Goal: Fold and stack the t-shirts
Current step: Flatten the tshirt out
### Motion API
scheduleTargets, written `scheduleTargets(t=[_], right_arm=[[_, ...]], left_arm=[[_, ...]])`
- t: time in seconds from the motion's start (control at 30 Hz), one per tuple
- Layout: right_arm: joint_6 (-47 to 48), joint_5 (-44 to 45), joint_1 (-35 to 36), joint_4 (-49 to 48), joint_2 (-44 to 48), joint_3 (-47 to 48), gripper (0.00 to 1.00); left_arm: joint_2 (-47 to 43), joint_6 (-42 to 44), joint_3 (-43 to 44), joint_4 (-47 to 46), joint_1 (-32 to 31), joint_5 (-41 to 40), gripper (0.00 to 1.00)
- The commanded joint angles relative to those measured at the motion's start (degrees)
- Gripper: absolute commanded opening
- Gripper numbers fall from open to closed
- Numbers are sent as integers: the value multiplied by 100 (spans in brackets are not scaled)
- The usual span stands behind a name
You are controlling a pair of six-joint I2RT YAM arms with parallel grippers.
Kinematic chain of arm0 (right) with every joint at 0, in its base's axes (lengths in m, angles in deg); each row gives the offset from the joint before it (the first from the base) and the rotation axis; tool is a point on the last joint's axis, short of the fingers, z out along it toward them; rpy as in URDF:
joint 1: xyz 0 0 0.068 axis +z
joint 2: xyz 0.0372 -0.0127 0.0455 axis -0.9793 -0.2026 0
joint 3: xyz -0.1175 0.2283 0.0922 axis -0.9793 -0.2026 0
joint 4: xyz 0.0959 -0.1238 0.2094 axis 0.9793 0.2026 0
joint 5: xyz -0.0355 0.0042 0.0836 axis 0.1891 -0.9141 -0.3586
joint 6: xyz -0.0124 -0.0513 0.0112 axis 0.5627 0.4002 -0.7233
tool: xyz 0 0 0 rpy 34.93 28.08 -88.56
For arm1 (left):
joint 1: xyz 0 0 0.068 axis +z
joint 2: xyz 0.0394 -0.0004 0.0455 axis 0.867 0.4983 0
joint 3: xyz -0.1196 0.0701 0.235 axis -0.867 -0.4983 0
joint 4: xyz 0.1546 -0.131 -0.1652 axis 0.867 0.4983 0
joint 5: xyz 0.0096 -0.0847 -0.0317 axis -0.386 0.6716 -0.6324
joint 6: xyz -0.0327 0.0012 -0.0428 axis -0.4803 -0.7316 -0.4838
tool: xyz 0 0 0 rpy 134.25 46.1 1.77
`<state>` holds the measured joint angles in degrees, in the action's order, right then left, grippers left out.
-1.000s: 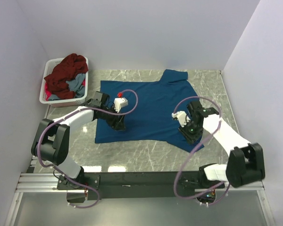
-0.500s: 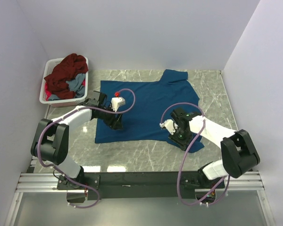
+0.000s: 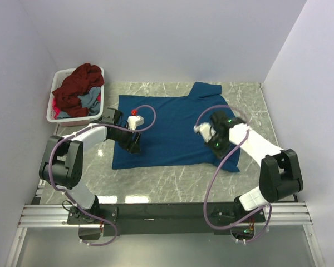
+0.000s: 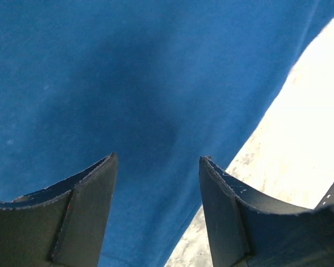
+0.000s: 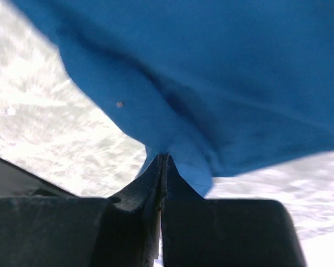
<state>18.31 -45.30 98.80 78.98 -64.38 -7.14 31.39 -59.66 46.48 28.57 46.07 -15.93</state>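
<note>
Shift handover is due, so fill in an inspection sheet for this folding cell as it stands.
Surface: marble table, pale and veined.
Job's things: blue t-shirt spread flat mid-table; maroon t-shirt heaped over a grey-blue one in the basket.
Clutter: white basket at the far left corner; nothing else seen.
Grippers: left gripper open, low over the blue cloth near its edge; right gripper shut, pinching the blue t-shirt's near right edge.
Cables: purple cables loop off both arms, partly over the shirt.
Surroundings: plain pale walls on three sides; black rail at the near edge.
</note>
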Motion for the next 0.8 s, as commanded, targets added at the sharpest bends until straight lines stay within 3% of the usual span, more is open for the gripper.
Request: scheduleTargets(t=[0.0,0.23,0.33,0.4,0.5,0.6,0.63,0.67,0.77], right_arm=[[304,-533,-623,391,-183,789,0],[341,-552,-1161,120,-1150,1221,0],[33,-271,-1354,-319,-1467,1414,25],[-81,-340,-1477,-216,-1556,1695,33],[-3,-437,-1566,48,-1214,1837,62],[216,-673,-1548,250,-643,1732,59],[287,-770,-1531,468,-520,1705,48],[357,-832,-1444,557,-318,1618,43],[621,-798,-1154,690,-10,1224,34]], left_arm=[[5,138,202,29,86,27,65],[189,59,324,-5,121,-44,65],[286,-20,360,-23,139,-97,65],[321,-28,377,-6,139,-123,65],[313,-20,360,-5,139,-149,65],[295,-29,342,-14,147,-141,65],[295,-46,351,-14,147,-141,65],[295,-55,351,-6,147,-141,65],[365,-73,386,56,147,-219,65]])
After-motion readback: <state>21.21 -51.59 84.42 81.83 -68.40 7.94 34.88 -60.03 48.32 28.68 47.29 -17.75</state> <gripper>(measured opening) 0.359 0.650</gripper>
